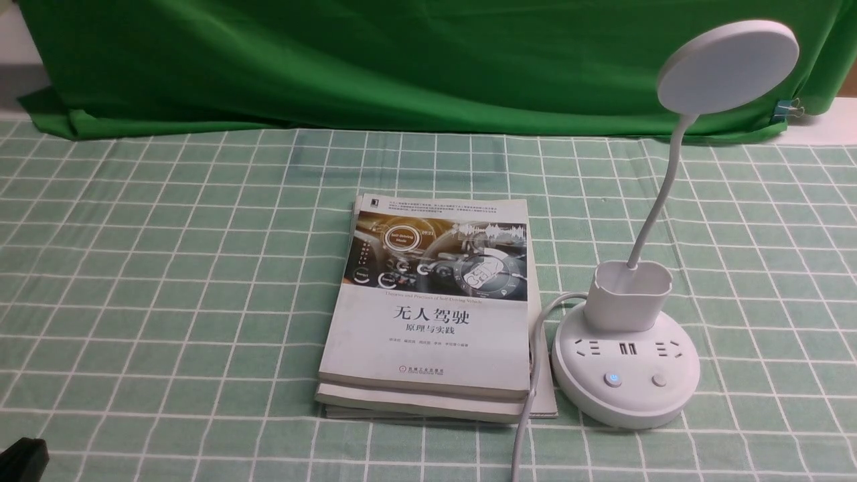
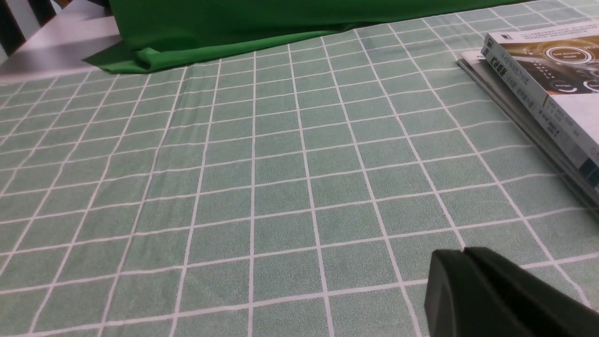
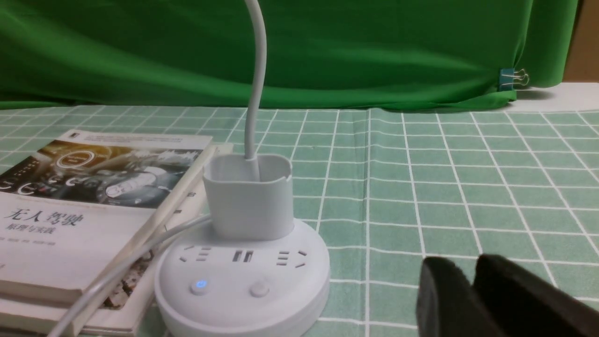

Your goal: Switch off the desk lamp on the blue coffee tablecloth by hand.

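Note:
The white desk lamp [image 1: 626, 381] stands on the blue coffee tablecloth [image 1: 167, 268] at the right, its disc head [image 1: 728, 67] raised on a bent neck. On the round base, the left button [image 3: 200, 284] glows blue and the right button [image 3: 259, 289] is unlit. My right gripper [image 3: 468, 264], the hand, hovers well above the cloth beside the lamp base [image 3: 241, 281], apart from it. A narrow gap shows between its tips and nothing is in it. It is out of the front view. My left gripper [image 2: 463, 252] is shut and empty over the cloth, far left [image 1: 23, 458].
A stack of books [image 1: 432, 314] lies just left of the lamp. The lamp's white cable [image 1: 529, 415] runs along the books' right edge toward me. A dark green cloth [image 1: 402, 60] hangs across the back, with a binder clip [image 1: 787, 107] at its right end.

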Robot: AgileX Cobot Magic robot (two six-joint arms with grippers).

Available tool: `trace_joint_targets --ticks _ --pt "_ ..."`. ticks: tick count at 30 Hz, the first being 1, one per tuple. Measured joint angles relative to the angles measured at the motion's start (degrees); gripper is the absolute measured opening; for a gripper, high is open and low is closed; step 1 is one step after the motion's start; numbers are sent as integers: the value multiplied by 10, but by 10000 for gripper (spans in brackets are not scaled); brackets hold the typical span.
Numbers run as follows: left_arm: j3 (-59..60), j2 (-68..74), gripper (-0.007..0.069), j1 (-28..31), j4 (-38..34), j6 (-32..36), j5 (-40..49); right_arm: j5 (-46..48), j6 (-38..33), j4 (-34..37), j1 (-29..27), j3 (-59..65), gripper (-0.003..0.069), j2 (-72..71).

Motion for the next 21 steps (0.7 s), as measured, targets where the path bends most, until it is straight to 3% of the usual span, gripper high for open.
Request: trace_joint_targets --ticks 21 --pt "0 0 0 0 0 0 0 0 0 0 0 0 183 0"
